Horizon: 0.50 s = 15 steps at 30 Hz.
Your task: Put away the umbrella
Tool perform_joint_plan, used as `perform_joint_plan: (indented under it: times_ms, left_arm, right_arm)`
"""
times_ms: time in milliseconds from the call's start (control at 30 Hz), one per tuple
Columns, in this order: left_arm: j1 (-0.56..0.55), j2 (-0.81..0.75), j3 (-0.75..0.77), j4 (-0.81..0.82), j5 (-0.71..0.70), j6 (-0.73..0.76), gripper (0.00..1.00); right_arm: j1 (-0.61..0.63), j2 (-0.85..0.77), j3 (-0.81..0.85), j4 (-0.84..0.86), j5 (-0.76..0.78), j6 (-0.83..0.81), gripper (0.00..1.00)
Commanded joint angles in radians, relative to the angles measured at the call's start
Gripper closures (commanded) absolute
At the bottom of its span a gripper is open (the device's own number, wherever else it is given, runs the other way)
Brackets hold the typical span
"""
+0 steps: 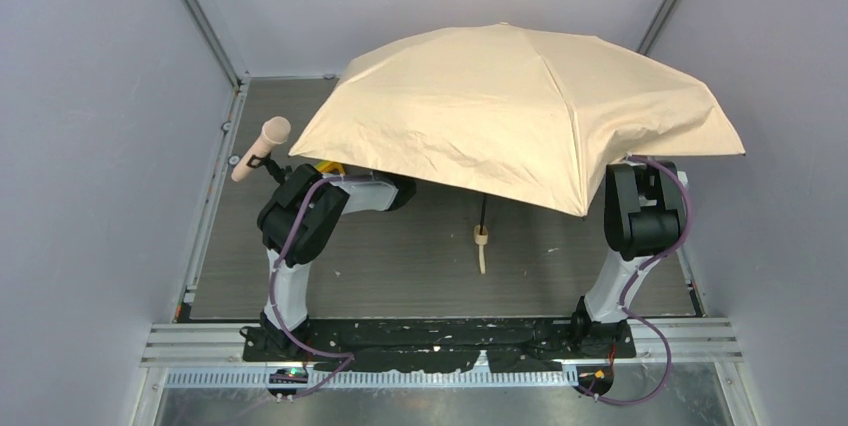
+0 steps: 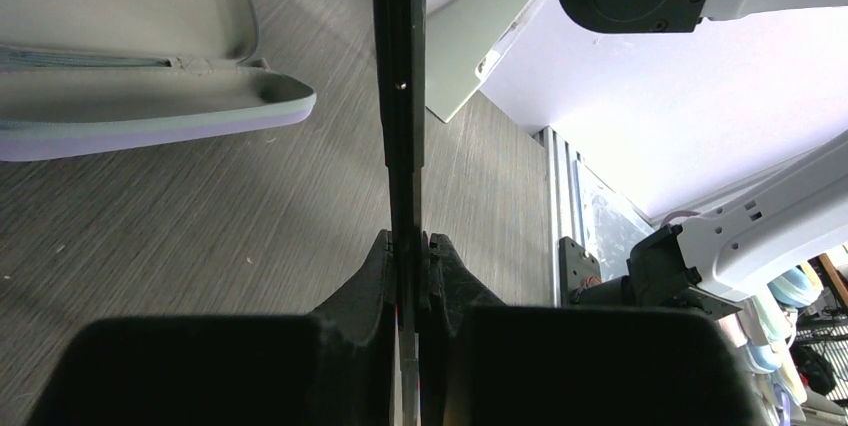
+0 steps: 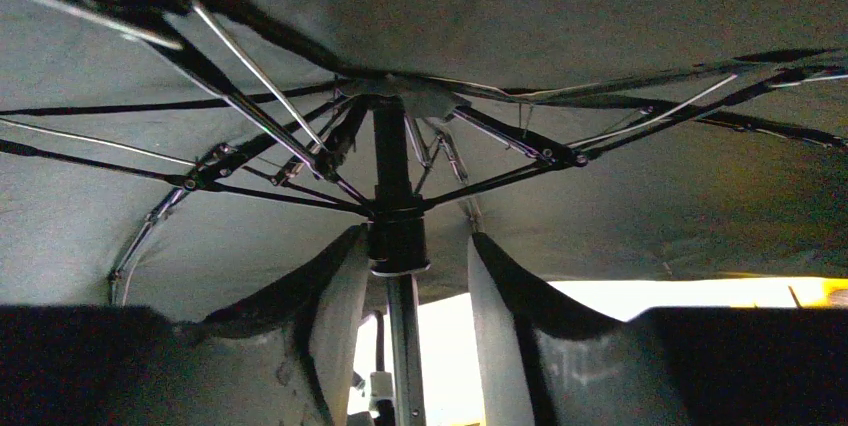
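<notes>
The umbrella (image 1: 520, 106) is open over the far side of the bench (image 1: 400, 266), its canopy hiding both my claws from above and its tan handle (image 1: 481, 238) toward the near edge. My left claw (image 2: 408, 246) is clamped on the thin black shaft (image 2: 398, 66). My right claw (image 3: 414, 238) sits under the canopy with its fingers apart, either side of the runner (image 3: 398, 246).

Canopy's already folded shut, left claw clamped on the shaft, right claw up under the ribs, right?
No: the umbrella canopy is spread fully open, as the top view shows. The left claw is clamped on the shaft, the right claw up under the ribs.
</notes>
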Motion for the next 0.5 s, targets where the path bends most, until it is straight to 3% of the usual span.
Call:
perform_joint_plan:
  times_ms: [0, 133, 367, 467]
  left_arm:
    - [-0.016, -0.008, 0.008, 0.025, 0.112, 0.046, 1.0]
    - [-0.02, -0.007, 0.0, 0.021, 0.11, 0.058, 1.0]
    - [-0.027, -0.008, -0.002, 0.0, 0.108, 0.079, 1.0]
    - [-0.027, -0.018, -0.007, -0.016, 0.104, 0.092, 1.0]
  right_arm:
    - [0.005, 0.007, 0.062, -0.032, 0.003, -0.027, 0.58]
    - [0.008, 0.01, 0.082, -0.049, 0.006, -0.038, 0.69]
    - [0.031, -0.04, 0.092, -0.254, 0.026, -0.191, 0.93]
    - [0.035, -0.047, 0.089, -0.294, 0.027, -0.208, 0.94]
